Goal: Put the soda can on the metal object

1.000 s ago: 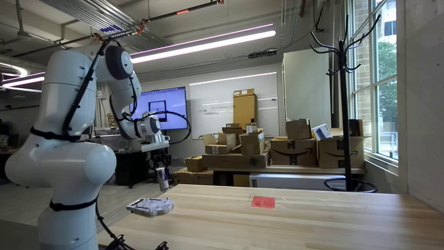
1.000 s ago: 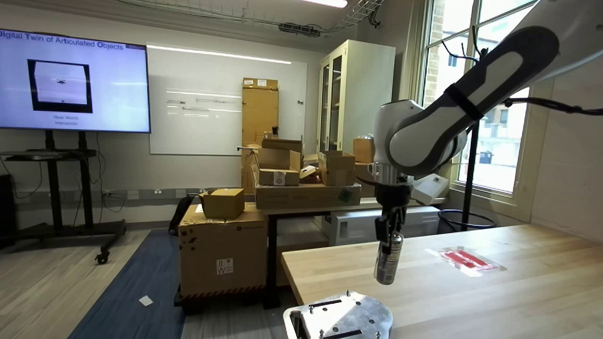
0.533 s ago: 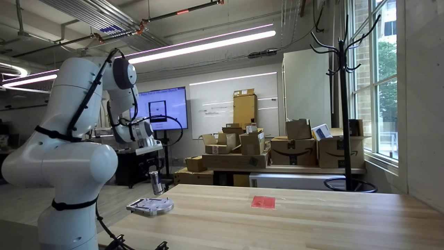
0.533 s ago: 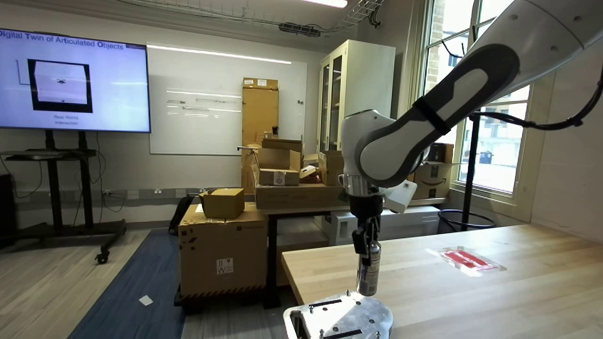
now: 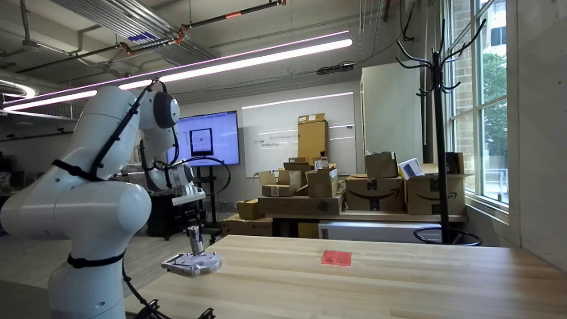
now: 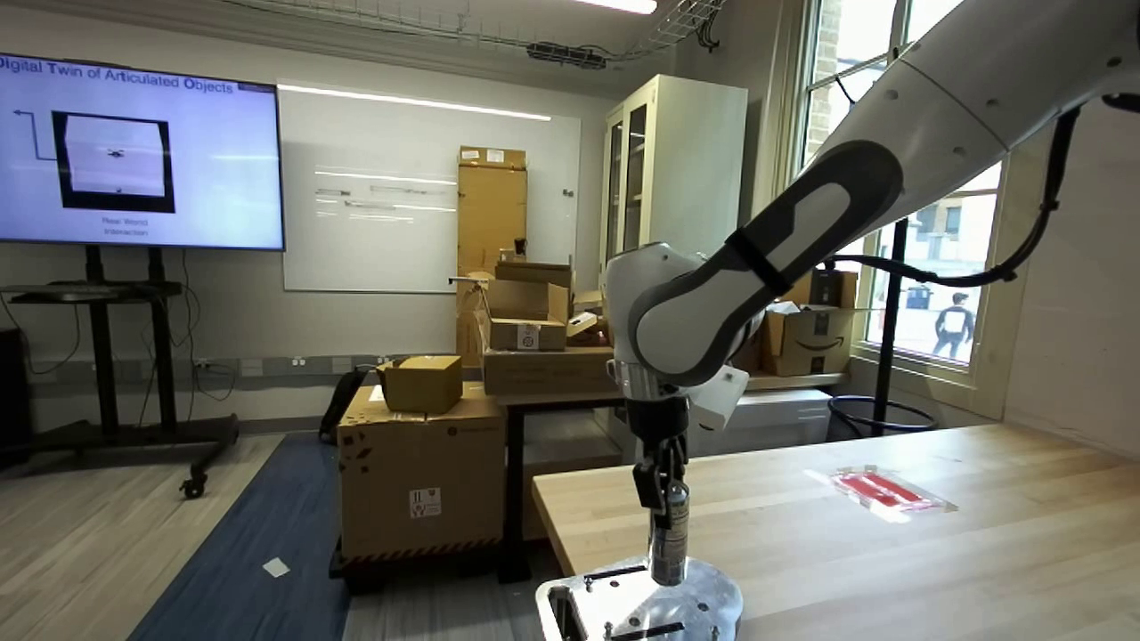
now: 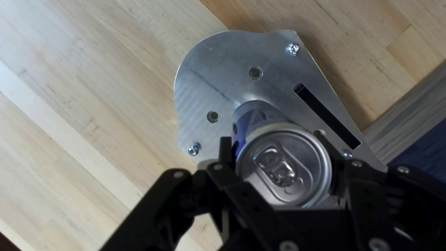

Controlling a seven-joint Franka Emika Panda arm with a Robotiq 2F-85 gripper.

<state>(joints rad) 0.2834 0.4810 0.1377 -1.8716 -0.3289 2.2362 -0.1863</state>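
The soda can (image 6: 670, 545) is a slim cylinder with a dark blue-purple and silvery body. It also shows in an exterior view (image 5: 196, 240). In the wrist view its silvery top (image 7: 284, 165) faces the camera. My gripper (image 6: 663, 499) is shut on the can near its top; in the wrist view the black fingers (image 7: 278, 153) stand on both sides of it. The can leans slightly. Its base is over the metal object (image 6: 704, 601), a flat silvery plate with holes, slots and screws (image 7: 223, 69). The base looks at or very near the plate's surface; contact cannot be told for certain.
The metal object lies near the edge of the wooden table (image 5: 354, 283). A flat red piece (image 5: 336, 258) is taped on the table (image 6: 882, 491). Cardboard boxes (image 5: 374, 193) stand on another table behind. Short screws (image 7: 292, 49) stick up from the plate.
The arm has moved down and across, carrying the can from above the table to over the metal object. The can's base now appears at the plate. The grip and the plate have not changed.
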